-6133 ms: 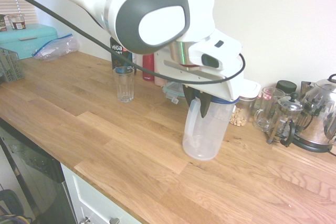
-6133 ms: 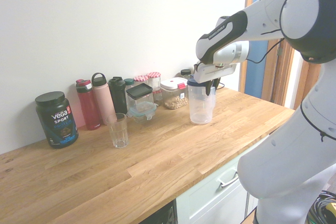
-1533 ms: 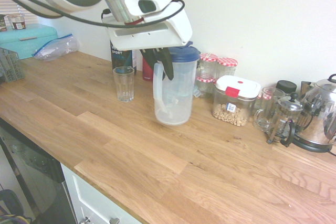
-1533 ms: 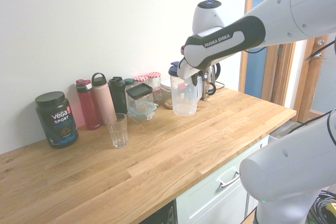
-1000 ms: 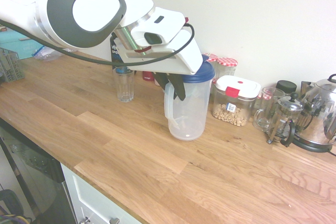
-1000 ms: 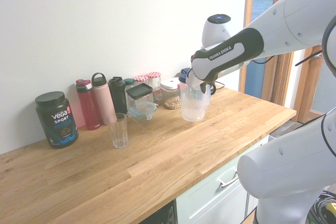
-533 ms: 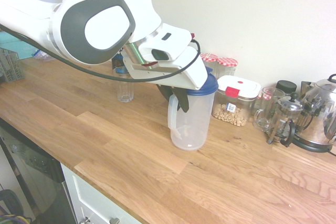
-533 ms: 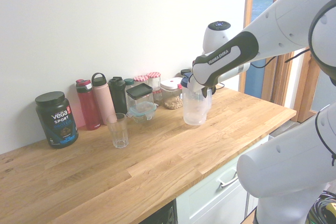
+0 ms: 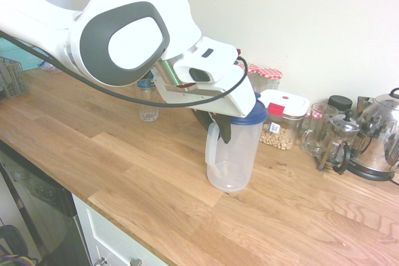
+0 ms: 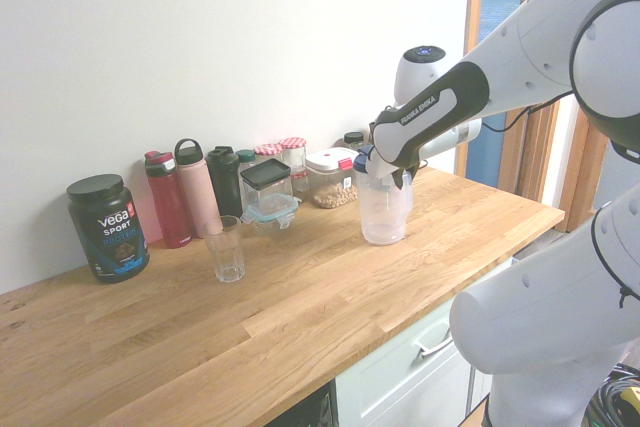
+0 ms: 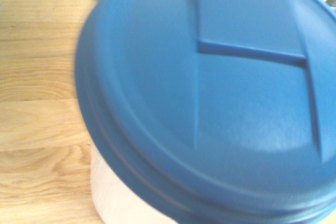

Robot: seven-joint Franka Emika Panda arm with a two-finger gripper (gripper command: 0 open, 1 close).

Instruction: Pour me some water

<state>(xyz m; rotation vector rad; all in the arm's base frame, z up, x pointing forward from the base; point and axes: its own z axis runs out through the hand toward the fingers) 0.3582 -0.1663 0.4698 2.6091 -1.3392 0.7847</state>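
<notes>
pitcher [image 9: 232, 154]: clear plastic, blue lid [image 11: 210, 93], white handle, upright, base on bench [image 9: 156, 172], directly under the hand [image 9: 219, 128], which is at its handle and rim | glass [image 10: 226, 248]: clear tumbler, upright, looks empty, on bench well apart from the hand, by the bottles at the wall

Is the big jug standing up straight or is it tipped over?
Standing up straight. The jug sits flat on the wooden counter, with its blue lid level on top.

White arm [image 9: 118, 35], claw [image 9: 218, 126] angled down
</notes>
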